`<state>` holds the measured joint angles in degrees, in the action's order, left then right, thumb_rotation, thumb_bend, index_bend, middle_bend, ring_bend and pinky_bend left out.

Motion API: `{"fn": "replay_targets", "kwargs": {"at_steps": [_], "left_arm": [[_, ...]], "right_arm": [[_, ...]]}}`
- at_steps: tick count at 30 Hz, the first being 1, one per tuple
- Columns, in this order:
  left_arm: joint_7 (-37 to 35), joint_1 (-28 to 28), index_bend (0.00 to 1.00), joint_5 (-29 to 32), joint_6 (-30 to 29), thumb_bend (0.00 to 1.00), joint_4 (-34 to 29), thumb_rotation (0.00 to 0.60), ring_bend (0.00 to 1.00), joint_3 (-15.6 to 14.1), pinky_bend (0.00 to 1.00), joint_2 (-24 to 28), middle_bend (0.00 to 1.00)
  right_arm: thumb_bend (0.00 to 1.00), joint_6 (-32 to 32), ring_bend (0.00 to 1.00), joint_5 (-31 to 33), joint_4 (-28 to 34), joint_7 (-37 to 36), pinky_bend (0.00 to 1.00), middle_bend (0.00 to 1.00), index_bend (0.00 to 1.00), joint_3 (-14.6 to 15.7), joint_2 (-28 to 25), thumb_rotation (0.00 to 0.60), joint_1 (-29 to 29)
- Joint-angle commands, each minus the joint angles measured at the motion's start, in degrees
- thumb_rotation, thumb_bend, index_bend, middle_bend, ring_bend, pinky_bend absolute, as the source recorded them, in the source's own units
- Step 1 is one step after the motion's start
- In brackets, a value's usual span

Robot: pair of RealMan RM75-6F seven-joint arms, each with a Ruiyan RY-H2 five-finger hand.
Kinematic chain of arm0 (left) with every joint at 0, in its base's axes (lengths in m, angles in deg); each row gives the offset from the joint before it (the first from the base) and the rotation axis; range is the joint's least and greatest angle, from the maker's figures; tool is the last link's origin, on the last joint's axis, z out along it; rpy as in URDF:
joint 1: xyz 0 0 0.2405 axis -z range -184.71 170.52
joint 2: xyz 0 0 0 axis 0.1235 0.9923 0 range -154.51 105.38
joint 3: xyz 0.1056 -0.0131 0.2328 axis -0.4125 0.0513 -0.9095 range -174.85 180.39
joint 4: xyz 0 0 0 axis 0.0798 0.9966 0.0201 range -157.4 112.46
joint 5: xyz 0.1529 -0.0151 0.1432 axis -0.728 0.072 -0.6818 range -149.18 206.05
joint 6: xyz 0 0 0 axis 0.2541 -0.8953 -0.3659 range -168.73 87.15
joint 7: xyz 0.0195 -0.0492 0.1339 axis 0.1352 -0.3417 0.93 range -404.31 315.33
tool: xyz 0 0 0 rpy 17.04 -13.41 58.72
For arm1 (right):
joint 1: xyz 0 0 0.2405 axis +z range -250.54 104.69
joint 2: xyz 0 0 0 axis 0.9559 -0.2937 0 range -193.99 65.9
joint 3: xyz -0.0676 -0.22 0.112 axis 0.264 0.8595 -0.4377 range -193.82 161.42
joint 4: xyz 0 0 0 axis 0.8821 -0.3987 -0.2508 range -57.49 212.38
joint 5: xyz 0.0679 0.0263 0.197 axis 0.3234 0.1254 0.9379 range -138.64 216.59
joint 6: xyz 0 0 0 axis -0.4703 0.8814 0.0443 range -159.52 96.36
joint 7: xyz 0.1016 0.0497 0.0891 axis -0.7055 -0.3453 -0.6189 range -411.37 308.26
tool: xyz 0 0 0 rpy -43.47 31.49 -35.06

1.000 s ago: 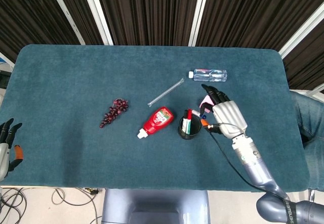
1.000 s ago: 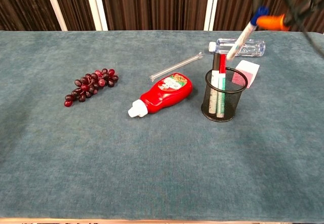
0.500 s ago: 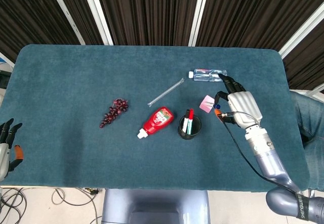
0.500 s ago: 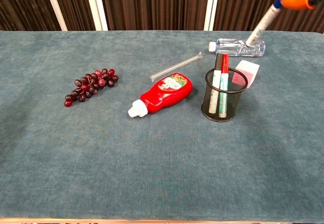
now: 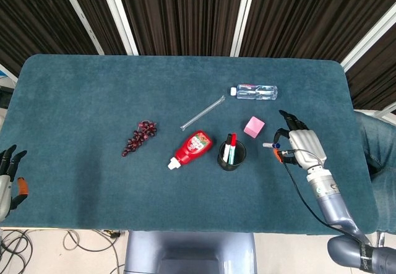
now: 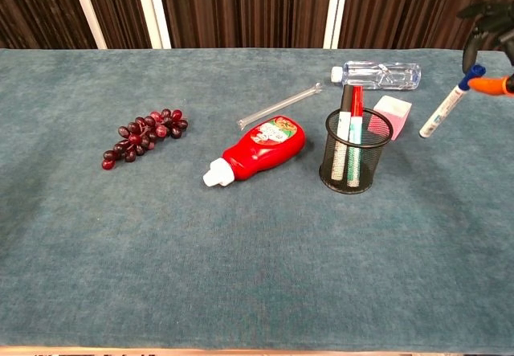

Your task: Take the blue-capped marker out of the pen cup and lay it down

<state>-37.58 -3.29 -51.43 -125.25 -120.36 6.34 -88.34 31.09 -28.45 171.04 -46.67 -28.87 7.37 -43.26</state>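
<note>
My right hand (image 5: 299, 145) (image 6: 488, 38) pinches the blue-capped marker (image 6: 450, 103) (image 5: 271, 145) by its cap end. The white barrel slants down to the left, in the air above the cloth, well to the right of the black mesh pen cup (image 6: 354, 151) (image 5: 231, 156). Two markers stay in the cup, one black-capped and one red-capped. My left hand (image 5: 8, 178) hangs off the table's near left edge with fingers apart and nothing in it; only the head view shows it.
A pink block (image 6: 389, 116) lies just right of the cup, between it and the marker. A clear water bottle (image 6: 377, 75) lies behind. A red ketchup bottle (image 6: 254, 153), a clear straw (image 6: 279, 105) and dark grapes (image 6: 143, 134) lie further left.
My right hand has carried the marker out of the cup, rightward and toward the near side, and lowered it somewhat, still well above the cloth. The left hand has not moved.
</note>
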Motion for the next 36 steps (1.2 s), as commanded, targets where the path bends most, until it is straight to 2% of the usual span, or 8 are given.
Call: {"fn": "replay_targets", "kwargs": {"at_steps": [1,10,12,16,19,26,31,36], "left_arm": [[-0.1,0.0,0.11,0.1,0.0,0.71,0.0,0.600,0.00,0.1,0.08,0.0,0.00],[-0.2,0.0,0.11,0.0,0.0,0.71,0.0,0.600,0.00,0.0,0.08,0.1,0.00],[-0.2,0.0,0.11,0.0,0.0,0.71,0.0,0.600,0.00,0.1,0.08,0.1,0.00],[-0.2,0.0,0.11,0.0,-0.1,0.71,0.0,0.600,0.00,0.1,0.08,0.1,0.00],[-0.2,0.0,0.11,0.1,-0.1,0.71,0.0,0.600,0.00,0.1,0.08,0.1,0.00],[-0.2,0.0,0.11,0.1,-0.1,0.71,0.1,0.600,0.00,0.1,0.08,0.1,0.00],[0.0,0.0,0.11,-0.2,-0.2,0.71,0.2,0.600,0.00,0.1,0.08,0.0,0.00],[0.3,0.0,0.11,-0.3,-0.4,0.71,0.4,0.600,0.00,0.1,0.08,-0.1,0.00]], "right_arm": [[0.44,0.0,0.08,-0.1,-3.2,-1.8,0.17,0.00,0.61,1.0,2.8,0.600,-0.5],[0.39,1.2,0.07,-1.9,-3.7,-2.7,0.17,0.00,0.57,2.5,3.7,0.600,-2.0],[0.34,0.8,0.06,-1.7,-2.8,-2.3,0.17,0.00,0.47,2.9,3.0,0.600,-2.2],[0.24,-0.9,0.02,-0.5,0.7,-0.7,0.17,0.00,0.14,3.9,0.5,0.600,-2.6],[0.20,-2.6,0.01,0.7,5.1,0.5,0.17,0.00,0.02,4.7,-2.6,0.600,-2.8],[0.17,-0.2,0.02,2.5,12.5,8.3,0.17,0.00,0.00,5.4,-8.0,0.600,-3.4],[0.17,8.8,0.02,-3.1,12.6,12.3,0.17,0.00,0.00,5.7,-8.2,0.600,-6.2],[0.17,16.0,0.01,-9.9,10.7,8.7,0.17,0.00,0.00,9.0,-8.3,0.600,-11.5]]}}
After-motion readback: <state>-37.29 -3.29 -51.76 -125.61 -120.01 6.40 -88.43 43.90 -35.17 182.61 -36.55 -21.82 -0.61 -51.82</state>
